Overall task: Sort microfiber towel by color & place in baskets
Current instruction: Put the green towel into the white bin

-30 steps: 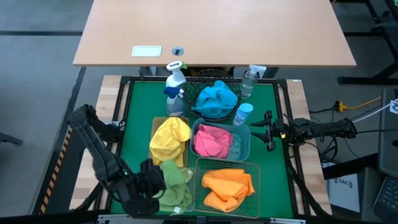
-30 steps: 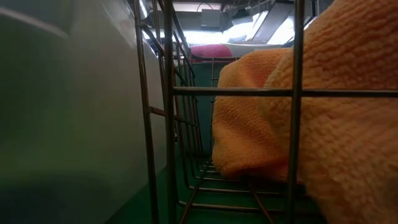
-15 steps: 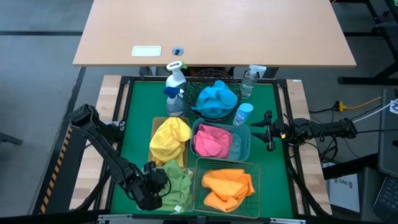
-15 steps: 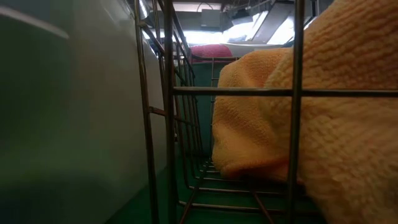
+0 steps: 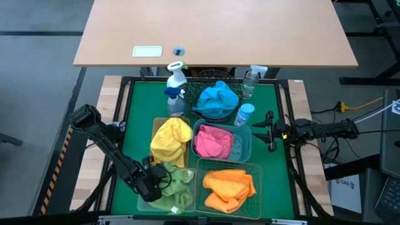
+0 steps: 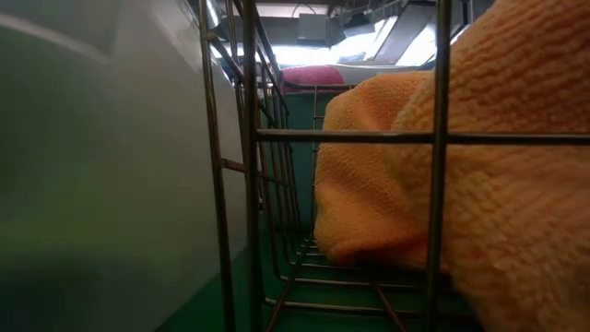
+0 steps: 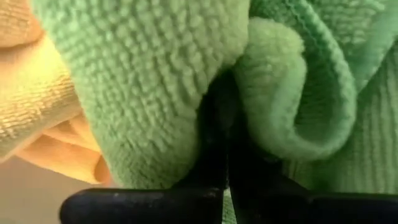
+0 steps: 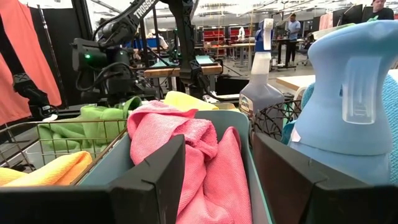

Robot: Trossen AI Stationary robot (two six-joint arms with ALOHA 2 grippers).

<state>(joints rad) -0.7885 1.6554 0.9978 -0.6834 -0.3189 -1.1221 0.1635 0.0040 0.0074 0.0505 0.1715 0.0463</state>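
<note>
While the left gripper sits at the near left of the table, its fingers are pressed together on a fold of the green towel lying in the pale-green bin. At the right edge, the right gripper waits beside the teal bin of pink towels, fingers apart.

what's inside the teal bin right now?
Pink towels fill the teal bin, bunched toward its left side in the overhead view. Anything beneath them is covered, so the bin floor can't be checked.
</note>
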